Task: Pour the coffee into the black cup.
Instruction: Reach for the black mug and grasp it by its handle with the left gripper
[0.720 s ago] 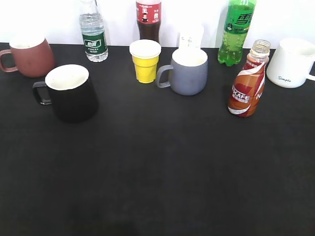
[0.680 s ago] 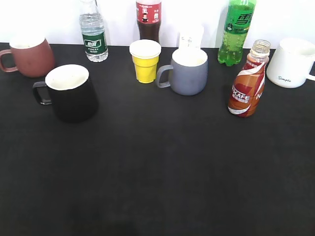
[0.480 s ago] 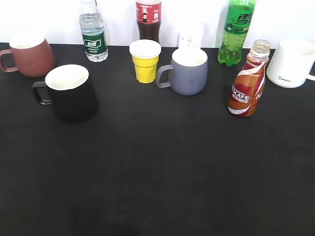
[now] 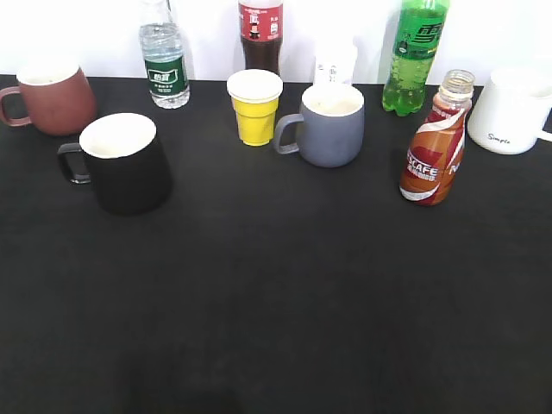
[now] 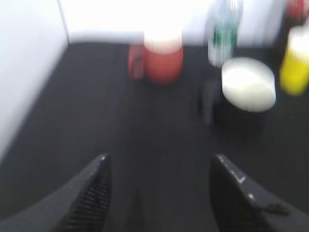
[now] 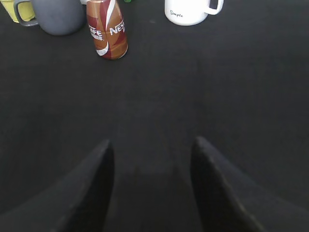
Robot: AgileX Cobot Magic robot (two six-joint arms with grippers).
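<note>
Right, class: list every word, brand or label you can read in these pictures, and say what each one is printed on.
"NES" and "AFE", parts of one brand name: coffee bottle.
"Simple", in script: white mug.
White characters on the green soda bottle: too small to read.
Green label on the water bottle: too small to read.
Red label on the cola bottle: unreadable.
Left wrist view: too blurred for text.

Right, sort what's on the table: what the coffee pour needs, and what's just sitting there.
Needed:
coffee bottle
black cup
right gripper, open
left gripper, open

Just sitting there:
grey mug
maroon mug
white mug
yellow cup
water bottle
cola bottle
green bottle
</note>
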